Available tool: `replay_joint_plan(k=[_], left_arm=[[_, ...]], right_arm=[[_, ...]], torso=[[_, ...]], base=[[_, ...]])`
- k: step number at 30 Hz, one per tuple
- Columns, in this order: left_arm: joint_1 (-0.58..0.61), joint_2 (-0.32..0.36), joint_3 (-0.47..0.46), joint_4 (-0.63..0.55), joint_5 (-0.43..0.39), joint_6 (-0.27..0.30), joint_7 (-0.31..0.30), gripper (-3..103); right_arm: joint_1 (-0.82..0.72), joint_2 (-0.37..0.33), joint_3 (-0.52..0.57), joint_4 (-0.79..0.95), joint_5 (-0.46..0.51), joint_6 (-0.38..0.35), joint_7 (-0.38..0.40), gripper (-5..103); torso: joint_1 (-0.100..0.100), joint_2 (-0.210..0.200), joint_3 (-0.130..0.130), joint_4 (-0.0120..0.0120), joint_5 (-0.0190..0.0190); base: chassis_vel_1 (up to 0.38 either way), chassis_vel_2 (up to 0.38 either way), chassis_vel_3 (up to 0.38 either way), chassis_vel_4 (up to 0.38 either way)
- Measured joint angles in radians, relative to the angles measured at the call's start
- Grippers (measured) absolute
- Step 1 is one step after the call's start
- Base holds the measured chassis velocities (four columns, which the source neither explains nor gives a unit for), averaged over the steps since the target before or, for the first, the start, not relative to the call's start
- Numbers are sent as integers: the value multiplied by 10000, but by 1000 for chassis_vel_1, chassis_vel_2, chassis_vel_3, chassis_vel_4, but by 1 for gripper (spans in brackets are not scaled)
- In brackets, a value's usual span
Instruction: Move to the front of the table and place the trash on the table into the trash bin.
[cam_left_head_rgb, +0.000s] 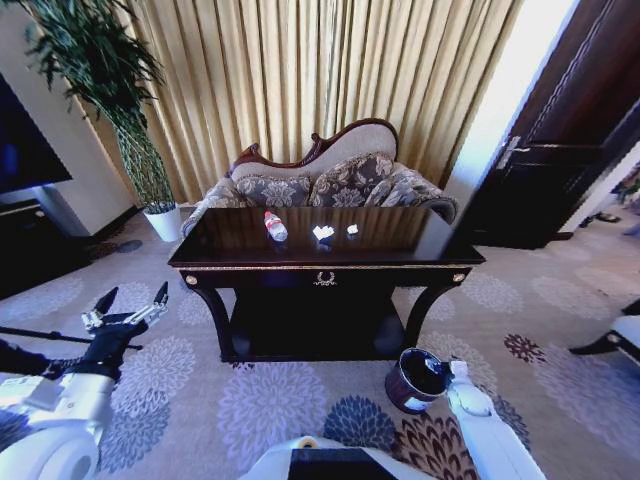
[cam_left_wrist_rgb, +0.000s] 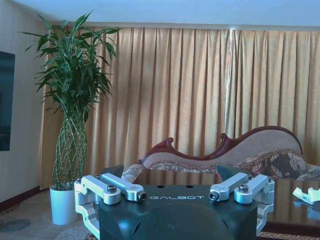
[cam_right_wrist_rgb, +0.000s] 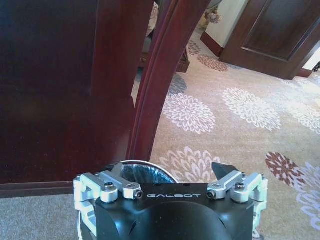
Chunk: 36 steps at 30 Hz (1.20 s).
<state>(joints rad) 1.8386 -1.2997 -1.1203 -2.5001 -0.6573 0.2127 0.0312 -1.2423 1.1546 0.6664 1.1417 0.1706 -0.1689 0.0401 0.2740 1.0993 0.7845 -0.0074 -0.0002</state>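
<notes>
The trash is sitting on the table (cam_left_head_rgb: 400, 245), out in the middle of that glossy top: the clear water bottle (cam_left_head_rgb: 275, 226) lying down with its red-and-white label, the crumpled white paper (cam_left_head_rgb: 323, 233) just to its right, and a smaller white scrap (cam_left_head_rgb: 352, 229) beside that. The trash bin (cam_left_head_rgb: 412, 380) is standing on the patterned carpet by the table's front right leg, and the right gripper (cam_left_head_rgb: 440, 367) is hanging right over its rim, fingers spread wide and holding nothing; in the right wrist view the bin's rim (cam_right_wrist_rgb: 150, 170) is showing just past the gripper (cam_right_wrist_rgb: 170, 172). The left gripper (cam_left_head_rgb: 128, 308) is hovering above table height off the table's front left corner, also splayed open and empty. The risk, as I'm judging it: the bottle is lying on its side on a slick surface, so a clumsy nudge could be sending it rolling off the edge, and the right arm is sitting so close to the bin that a careless swing could be tipping it over. For writing, GALBOT is reading clearly on both wrist housings; the bottle's label print is too small to read.
</notes>
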Motion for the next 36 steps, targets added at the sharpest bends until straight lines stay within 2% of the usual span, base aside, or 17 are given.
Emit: replay_joint_plan(k=[15,20,21,22,23,25,26,28,30,33,36], left_arm=[[97,8,-81,0,-69,-47,55,100],[88,9,-139,0,-100,-59,60,100],[77,6,-142,0,-100,-62,53,100],[70,-2,-142,0,-100,-62,45,100],[70,-2,-142,0,-100,-62,45,100],[63,-11,-125,0,-91,-63,28,100],[63,-11,-125,0,-91,-63,28,100],[41,2,-110,0,-71,-64,14,100],[32,14,-110,0,-60,-65,11,100],[21,37,-127,0,-43,-69,1,100],[24,26,-126,0,-41,-70,-1,100]], right_arm=[[-123,-23,97,119,325,-15,-7,100],[-370,-25,279,816,1073,-11,-388,100],[-727,-44,378,1890,1977,6,-546,100],[-1000,-56,463,2727,2469,19,-619,100],[-1000,-56,463,2727,2469,19,-619,100],[-1699,-66,762,4760,2881,221,-931,100],[-1699,-66,762,4760,2881,221,-931,100],[-2303,-66,1019,6471,3406,255,-1003,100],[-2480,-64,1087,6979,3554,256,-1002,100],[-3052,-1,1291,8984,3747,91,-453,100],[-3280,45,1382,9761,3739,-210,-252,100]], torso=[[0,0,0,0,0],[0,0,0,-1,3],[0,0,0,-1,3],[0,0,0,2,0],[0,0,0,2,0],[0,0,-1,3,-3],[0,0,-1,3,-3],[-1,1,0,0,-3],[0,1,-1,-1,-2],[0,0,-1,1,-2],[0,0,-1,1,-2]], base=[[0,0,0,0],[0,0,0,0],[0,0,0,0],[0,0,0,0],[0,0,0,0],[0,0,0,0],[0,0,0,0],[0,0,0,0],[0,0,0,0],[0,0,0,0],[0,0,0,0]])
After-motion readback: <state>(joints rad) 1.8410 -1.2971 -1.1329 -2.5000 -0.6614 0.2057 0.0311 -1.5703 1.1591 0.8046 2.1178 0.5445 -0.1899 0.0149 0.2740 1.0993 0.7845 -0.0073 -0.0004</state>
